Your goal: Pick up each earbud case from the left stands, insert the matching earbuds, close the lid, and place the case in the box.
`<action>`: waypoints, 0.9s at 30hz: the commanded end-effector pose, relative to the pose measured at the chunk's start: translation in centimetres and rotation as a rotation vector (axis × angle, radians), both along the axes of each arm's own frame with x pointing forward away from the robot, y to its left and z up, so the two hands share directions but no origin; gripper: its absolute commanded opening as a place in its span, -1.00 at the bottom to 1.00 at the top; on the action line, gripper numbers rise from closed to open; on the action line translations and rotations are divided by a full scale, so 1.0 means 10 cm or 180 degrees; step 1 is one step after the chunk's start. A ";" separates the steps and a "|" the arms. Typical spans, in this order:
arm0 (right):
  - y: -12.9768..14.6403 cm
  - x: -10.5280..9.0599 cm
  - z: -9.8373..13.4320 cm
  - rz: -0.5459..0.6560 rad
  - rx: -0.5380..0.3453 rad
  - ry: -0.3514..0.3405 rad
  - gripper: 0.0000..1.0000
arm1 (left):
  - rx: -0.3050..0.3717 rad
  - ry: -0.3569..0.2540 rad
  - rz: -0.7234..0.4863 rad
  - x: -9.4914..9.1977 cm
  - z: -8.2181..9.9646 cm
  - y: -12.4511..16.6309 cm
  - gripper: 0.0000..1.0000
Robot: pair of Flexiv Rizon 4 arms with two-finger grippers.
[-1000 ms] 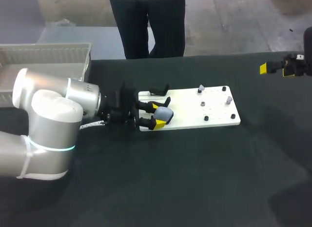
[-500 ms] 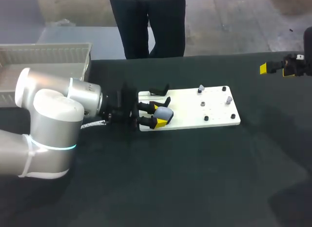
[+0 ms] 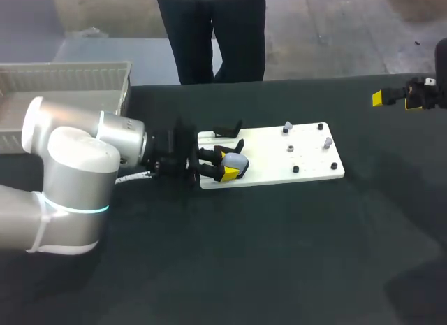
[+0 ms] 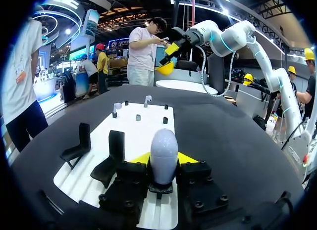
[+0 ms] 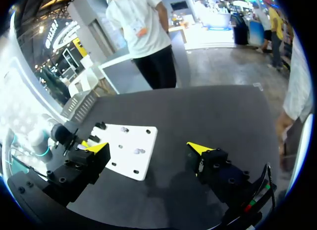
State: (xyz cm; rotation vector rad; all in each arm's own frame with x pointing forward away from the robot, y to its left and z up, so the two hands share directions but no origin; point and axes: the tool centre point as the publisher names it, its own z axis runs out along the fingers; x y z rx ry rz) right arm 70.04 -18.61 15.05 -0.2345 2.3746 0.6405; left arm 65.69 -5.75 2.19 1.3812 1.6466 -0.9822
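At the far left of my counter (image 3: 279, 255), the pale ribbed box (image 3: 70, 80) sits at the back edge. My left arm (image 3: 70, 171) comes in just in front of it and lies low across the counter, pointing toward the middle. The left gripper (image 3: 222, 164) is over the left end of a flat white board (image 3: 307, 157). It is pinching the earbud case (image 3: 235, 164), with 1 yellow tip pressed to each side.

In the left wrist view the earbud case (image 4: 164, 151) is a smooth grey egg shape with its lid closed, standing upright between the fingers. A small black piece shows under it. I cannot tell whether it is resting on the board or held just above it. Just beside the gripper, 2 black stands (image 4: 79, 146) rise from the board, both bare.

Further right on the board, 2 pale earbuds (image 3: 287, 126) stand upright toward its far end. A few short black pegs (image 3: 320, 127) are dotted near them.

At the far right, well apart from the board, my right arm (image 3: 419, 93) hangs over the back corner of the counter. The right gripper (image 5: 148, 150) is spread wide with nothing between its fingers.
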 end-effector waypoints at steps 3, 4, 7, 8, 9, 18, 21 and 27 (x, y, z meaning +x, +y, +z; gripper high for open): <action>0.00 0.00 0.00 0.0000 0.0001 -0.0001 1.00 | 0.0016 0.0002 -0.0034 0.02 -0.01 -0.01 -1.00; 0.00 0.00 0.00 0.0000 0.0001 -0.0001 1.00 | 0.0029 0.0001 -0.0034 0.03 -0.02 0.00 -1.00; 0.00 0.00 0.00 0.0000 0.0001 -0.0001 1.00 | 0.0036 0.0001 -0.0030 0.05 -0.02 0.01 -1.00; 0.00 0.00 0.00 0.0000 0.0001 -0.0001 1.00 | 0.0038 -0.0001 -0.0030 0.05 -0.01 0.02 -1.00; 0.00 0.00 0.00 0.0000 0.0001 -0.0001 1.00 | 0.0035 -0.0002 -0.0031 0.05 0.00 0.02 -1.00; 0.00 0.00 0.00 0.0000 0.0001 -0.0001 1.00 | -0.0026 -0.0088 -0.0032 0.03 0.12 0.05 -1.00; 0.00 0.00 0.00 0.0000 0.0001 -0.0001 1.00 | -0.0051 -0.0096 -0.0031 0.01 0.20 0.08 -1.00; 0.00 0.00 0.00 0.0000 0.0001 -0.0001 1.00 | -0.0153 -0.0086 0.0060 -0.03 0.44 0.11 -1.00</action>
